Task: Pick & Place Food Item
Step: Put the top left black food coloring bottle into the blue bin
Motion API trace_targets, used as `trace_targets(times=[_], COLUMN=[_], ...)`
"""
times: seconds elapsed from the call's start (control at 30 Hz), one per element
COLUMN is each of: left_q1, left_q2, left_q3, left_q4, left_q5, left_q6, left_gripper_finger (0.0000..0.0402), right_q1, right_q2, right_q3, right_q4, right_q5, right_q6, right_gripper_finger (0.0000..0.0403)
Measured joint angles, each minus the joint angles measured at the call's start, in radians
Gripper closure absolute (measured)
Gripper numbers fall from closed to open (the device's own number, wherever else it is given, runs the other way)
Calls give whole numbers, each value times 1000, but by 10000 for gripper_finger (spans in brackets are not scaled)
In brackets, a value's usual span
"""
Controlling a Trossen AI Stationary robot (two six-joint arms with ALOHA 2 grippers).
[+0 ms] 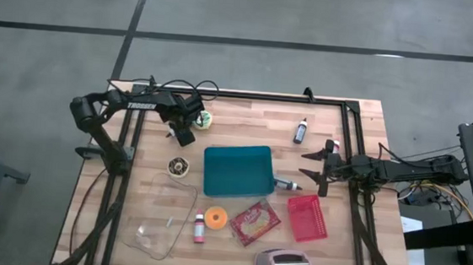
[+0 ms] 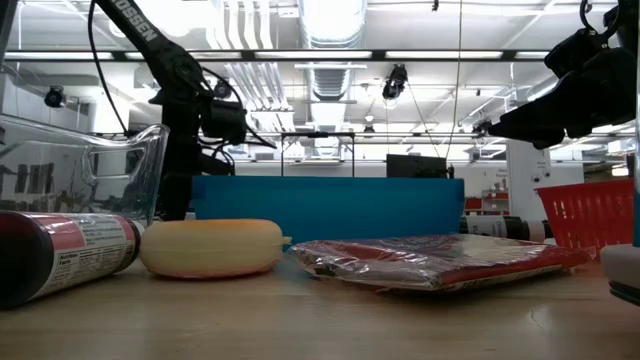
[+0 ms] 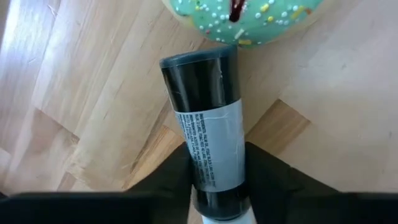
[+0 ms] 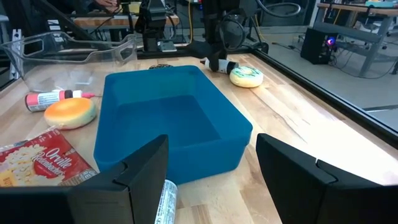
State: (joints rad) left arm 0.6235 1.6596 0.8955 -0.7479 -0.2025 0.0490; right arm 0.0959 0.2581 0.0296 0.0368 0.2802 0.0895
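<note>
- Left wrist view: the left end effector [image 3: 214,180] has its two fingers closed around a dark tube [image 3: 206,127] with a white label; the tube's long axis runs straight out from between the fingers, its base end nearly touching a green sprinkled donut [image 3: 245,18].
- High view: the held tube [image 1: 184,134] sits just beside the donut [image 1: 203,120] at the surface's far left; the teal bin [image 1: 237,170] lies nearer the middle, toward the right arm.
- The left arm is the nearer one; I judge the bin a likely drop spot.
- A small donut [image 1: 178,167] lies between tube and bin, low enough to pass over.
- The right end effector [image 4: 208,163] waits open by the bin's right wall, above another tube [image 4: 163,200].
</note>
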Motion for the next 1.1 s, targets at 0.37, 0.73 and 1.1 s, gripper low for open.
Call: trace_targets(times=[0.37,0.73,1.1], left_q1=[0,-2,-63], left_q2=[-19,-207,-525], left_q3=[0,0,0], left_q4=[-36,-64,138], left_q5=[-54,-75,78], left_q6=[0,-15,-34], left_gripper_finger=[321,321,322], right_q1=[0,0,0], right_q2=[0,0,1], right_q3=[0,0,0], right_q4=[0,-1,76], right_q5=[0,1,3], right_q6=[0,0,-46], right_gripper_finger=[165,165,165])
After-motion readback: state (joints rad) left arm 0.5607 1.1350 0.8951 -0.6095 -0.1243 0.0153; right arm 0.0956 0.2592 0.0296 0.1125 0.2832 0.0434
